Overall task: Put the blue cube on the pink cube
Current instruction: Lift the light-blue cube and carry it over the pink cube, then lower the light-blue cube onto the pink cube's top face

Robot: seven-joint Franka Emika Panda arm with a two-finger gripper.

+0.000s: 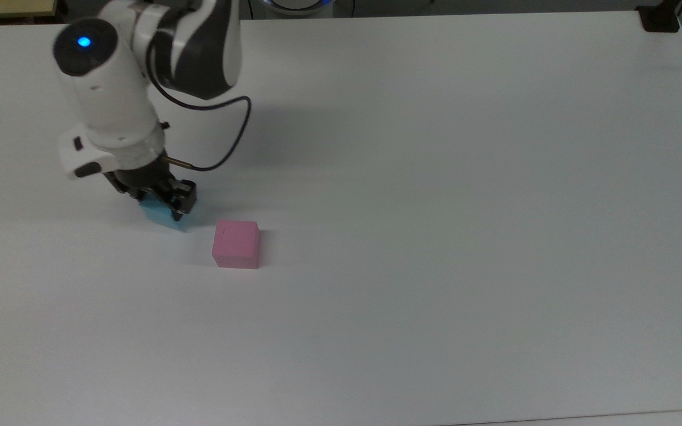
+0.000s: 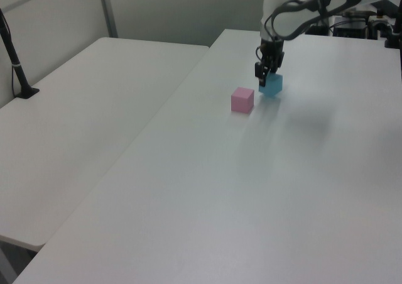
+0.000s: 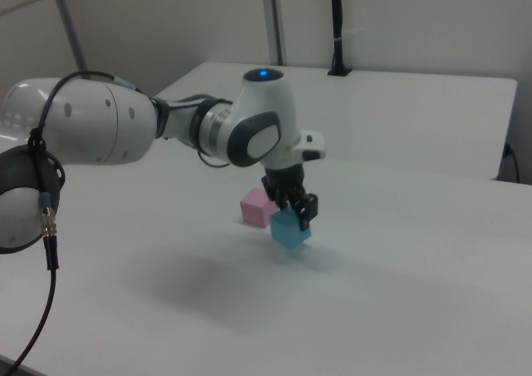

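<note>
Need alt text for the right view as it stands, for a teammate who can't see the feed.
A white robot arm's gripper is shut on the blue cube, holding it tilted just above the white table. The pink cube sits on the table close behind it, toward the right view's left.

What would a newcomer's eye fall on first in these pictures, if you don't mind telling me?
Probably the big white robot arm at the top view's upper left, its gripper shut on the blue cube and holding it tilted. Next comes the pink cube, alone on the bare white table, a little to the top view's right of the blue one and apart from it.
</note>
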